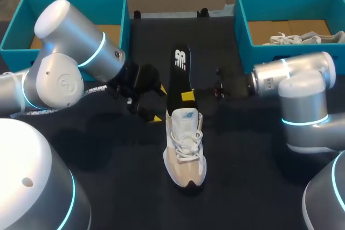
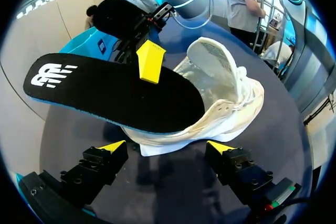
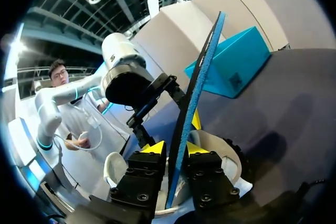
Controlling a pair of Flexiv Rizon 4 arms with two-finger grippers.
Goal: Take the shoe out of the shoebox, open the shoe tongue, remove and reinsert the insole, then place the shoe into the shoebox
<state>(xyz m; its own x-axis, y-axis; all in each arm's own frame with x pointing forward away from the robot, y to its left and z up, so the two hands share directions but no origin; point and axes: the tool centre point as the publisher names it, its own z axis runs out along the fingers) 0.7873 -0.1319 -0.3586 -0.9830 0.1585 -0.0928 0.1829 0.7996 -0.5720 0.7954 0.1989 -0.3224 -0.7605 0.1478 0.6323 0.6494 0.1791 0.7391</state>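
Observation:
A beige and white shoe (image 1: 185, 149) lies on the black table, toe toward the front edge. A black insole (image 1: 179, 76) with a blue underside sticks out of its opening, raised toward the far side. My right gripper (image 1: 187, 96) is closing on the insole about midway along it; in the right wrist view the insole (image 3: 197, 87) stands edge-on between the two yellow tips of the gripper (image 3: 176, 148). My left gripper (image 1: 158, 103) is open beside the shoe, holding nothing. In the left wrist view the shoe (image 2: 231, 93) and the insole (image 2: 105, 93) lie just ahead of its spread fingers (image 2: 167, 148).
A teal shoebox (image 1: 121, 9) stands at the back left behind my left arm. A second teal box (image 1: 242, 30) at the back right holds another pale shoe (image 1: 294, 39). Bare black table lies in front of and to both sides of the shoe.

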